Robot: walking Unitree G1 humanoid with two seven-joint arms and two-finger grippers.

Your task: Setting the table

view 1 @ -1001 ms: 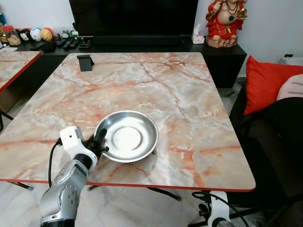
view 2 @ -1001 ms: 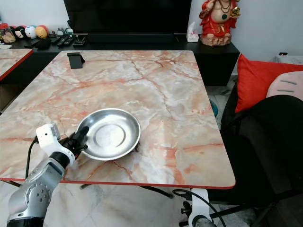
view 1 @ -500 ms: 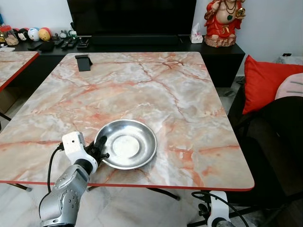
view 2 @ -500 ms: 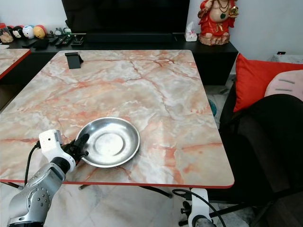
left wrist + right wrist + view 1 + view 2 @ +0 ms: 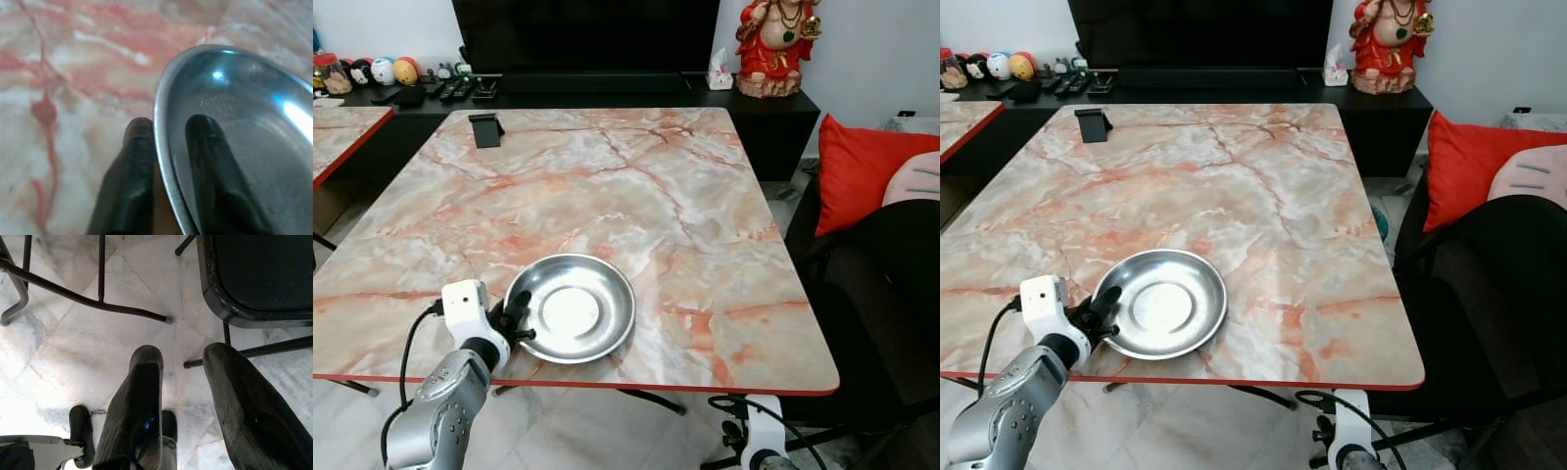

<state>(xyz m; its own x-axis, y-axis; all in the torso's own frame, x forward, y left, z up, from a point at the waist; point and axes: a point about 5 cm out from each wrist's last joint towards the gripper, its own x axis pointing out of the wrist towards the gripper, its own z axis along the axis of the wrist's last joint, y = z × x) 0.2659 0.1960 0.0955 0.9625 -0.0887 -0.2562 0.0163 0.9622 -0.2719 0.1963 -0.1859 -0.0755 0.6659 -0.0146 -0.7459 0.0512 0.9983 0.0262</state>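
Left wrist view: left end effector (image 5: pixel 168 142) pinching the rim of the steel plate (image 5: pixel 234 127).
One finger lies inside the plate (image 5: pixel 571 309), one outside, near the marble counter's (image 5: pixel 636 186) front edge; right end effector (image 5: pixel 183 367) hangs parted over the floor.

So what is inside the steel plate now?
The steel plate holds no food; inside is one finger of the left tool gripping its rim. The marble table beneath is uncovered.
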